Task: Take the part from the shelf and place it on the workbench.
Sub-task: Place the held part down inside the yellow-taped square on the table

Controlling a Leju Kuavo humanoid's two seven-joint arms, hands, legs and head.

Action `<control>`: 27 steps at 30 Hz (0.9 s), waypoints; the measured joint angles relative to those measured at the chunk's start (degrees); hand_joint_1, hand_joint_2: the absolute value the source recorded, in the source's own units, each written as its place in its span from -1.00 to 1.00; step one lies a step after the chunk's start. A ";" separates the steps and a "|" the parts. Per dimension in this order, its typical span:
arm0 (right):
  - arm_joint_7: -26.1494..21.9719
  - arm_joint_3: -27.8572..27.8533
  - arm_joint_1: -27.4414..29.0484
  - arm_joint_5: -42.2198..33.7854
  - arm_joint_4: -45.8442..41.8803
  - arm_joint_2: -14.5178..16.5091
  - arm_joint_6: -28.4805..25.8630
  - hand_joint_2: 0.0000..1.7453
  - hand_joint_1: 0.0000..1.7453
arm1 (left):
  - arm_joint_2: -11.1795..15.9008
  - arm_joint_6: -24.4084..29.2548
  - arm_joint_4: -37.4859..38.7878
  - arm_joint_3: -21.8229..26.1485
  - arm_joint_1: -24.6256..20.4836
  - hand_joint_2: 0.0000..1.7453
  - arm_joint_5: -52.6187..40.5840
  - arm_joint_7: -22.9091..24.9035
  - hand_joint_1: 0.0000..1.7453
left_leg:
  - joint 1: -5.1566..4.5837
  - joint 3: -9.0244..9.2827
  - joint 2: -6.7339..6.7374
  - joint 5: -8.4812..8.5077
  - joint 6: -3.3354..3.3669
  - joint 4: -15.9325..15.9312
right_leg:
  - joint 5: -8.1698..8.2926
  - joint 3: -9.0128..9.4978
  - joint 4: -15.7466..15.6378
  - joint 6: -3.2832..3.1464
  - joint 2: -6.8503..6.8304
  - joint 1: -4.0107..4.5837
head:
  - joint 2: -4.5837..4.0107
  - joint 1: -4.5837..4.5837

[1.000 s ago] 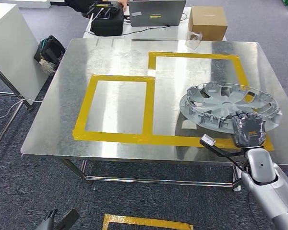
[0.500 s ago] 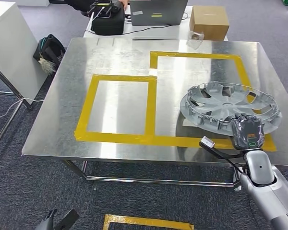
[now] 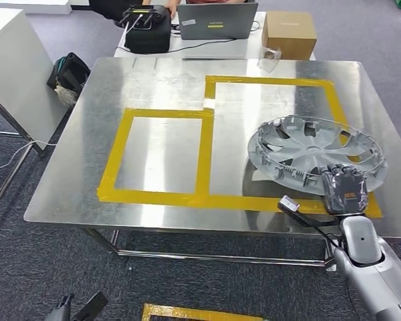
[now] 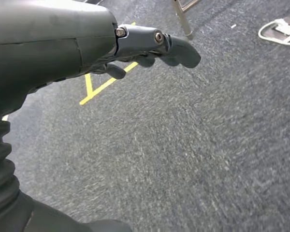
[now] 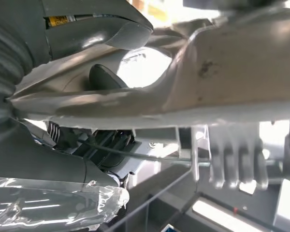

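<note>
The part is a grey plastic wheel cover (image 3: 314, 150), lying low over the right side of the metal workbench (image 3: 163, 87), across the right yellow-taped rectangle (image 3: 269, 81). My right hand (image 3: 345, 189) grips its near rim, dark fingers curled over the edge. In the right wrist view the cover's rim (image 5: 227, 72) runs close across the picture with my thumb (image 5: 99, 29) lying on it. Whether the cover touches the table I cannot tell. My left hand (image 4: 151, 43) hangs over grey carpet, fingers stretched out and holding nothing.
A second taped rectangle (image 3: 158, 152) marks the bench's left half. Behind the bench a smaller table carries a laptop (image 3: 216, 20), a black case (image 3: 148, 30) and a cardboard box (image 3: 289, 33). A white panel (image 3: 17, 73) and a black bag (image 3: 69, 73) stand at the left.
The whole picture has shifted a little, so the camera moved. My right hand still grips the wheel cover at about the same place over the right taped rectangle.
</note>
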 joint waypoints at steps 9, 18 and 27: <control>0.01 -0.12 0.23 0.26 0.02 0.44 -0.01 -0.50 -0.50 | 0.08 -0.07 0.00 -0.56 -0.06 1.00 -0.92 1.99 -1.00 | 0.13 0.17 -0.01 0.41 0.12 -0.74 | 0.14 0.28 -0.93 -1.18 0.21 0.48 | 0.00 -0.03; 0.10 -0.13 0.14 0.60 0.13 0.78 -0.02 -1.00 -1.00 | -0.05 -0.07 0.00 -0.88 -0.01 1.00 -1.33 4.01 -1.00 | 0.30 0.10 0.00 0.42 -1.61 -0.82 | 0.24 0.36 -1.02 -1.39 0.12 0.56 | 0.00 0.02; 0.15 -0.14 0.20 0.74 0.14 0.96 0.01 -1.00 -1.00 | -0.03 0.09 0.00 -1.05 0.02 -1.00 -0.70 5.25 -1.00 | 0.04 0.04 -0.01 0.49 -1.43 -0.78 | 0.50 0.48 -1.33 -1.05 0.10 0.28 | 0.00 0.02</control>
